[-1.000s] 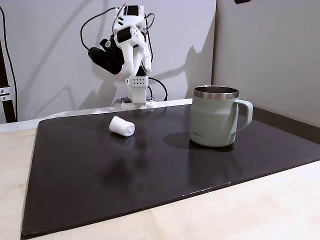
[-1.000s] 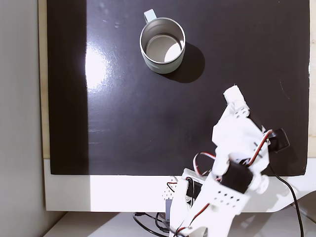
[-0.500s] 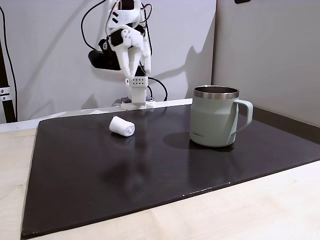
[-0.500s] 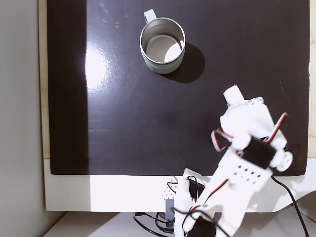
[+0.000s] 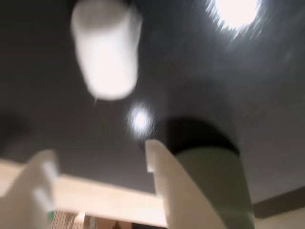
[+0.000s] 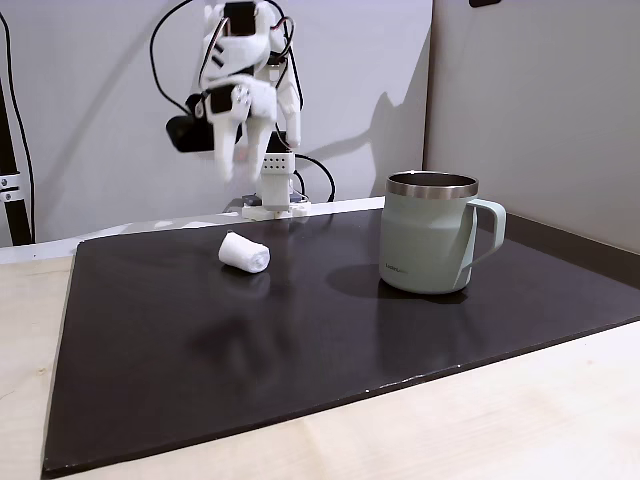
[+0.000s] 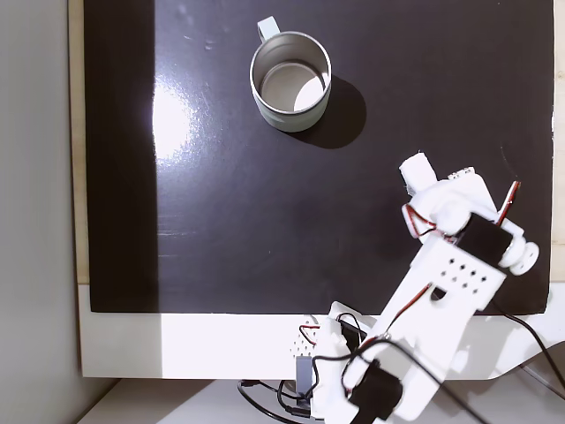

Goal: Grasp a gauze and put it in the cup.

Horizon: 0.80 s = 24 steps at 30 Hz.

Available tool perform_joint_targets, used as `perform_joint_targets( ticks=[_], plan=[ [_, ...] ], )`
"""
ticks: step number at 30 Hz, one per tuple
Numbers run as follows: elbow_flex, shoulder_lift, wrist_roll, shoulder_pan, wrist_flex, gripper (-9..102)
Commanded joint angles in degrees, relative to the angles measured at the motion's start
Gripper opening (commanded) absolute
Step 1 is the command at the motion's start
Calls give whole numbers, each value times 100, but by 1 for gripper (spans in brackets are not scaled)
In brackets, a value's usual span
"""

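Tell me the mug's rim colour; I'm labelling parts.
Bare steel, silvery grey, atop the pale sage-green cup; clearest in the side-on fixed view.

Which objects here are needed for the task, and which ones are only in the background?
Needed:
- gauze
- cup
- gripper, open above the gauze

Background only:
- black mat
- wooden table
- cables behind the arm

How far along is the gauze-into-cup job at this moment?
Nothing is finished yet. The small white gauze roll lies on the black mat, apart from the pale green steel-rimmed mug, whose inside looks empty from above. In hand: the white gripper hovers open above the roll. Left: descend, grasp, carry, drop in.
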Motion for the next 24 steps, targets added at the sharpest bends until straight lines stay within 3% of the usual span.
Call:
perform_joint_targets(
  ticks=[1,6,24],
  plan=[
    [-545,-404,-229,53,211,29],
    [-729,-1134,-475,62,325,34],
    [-1890,-3076,-993,105,343,35]
  ],
)
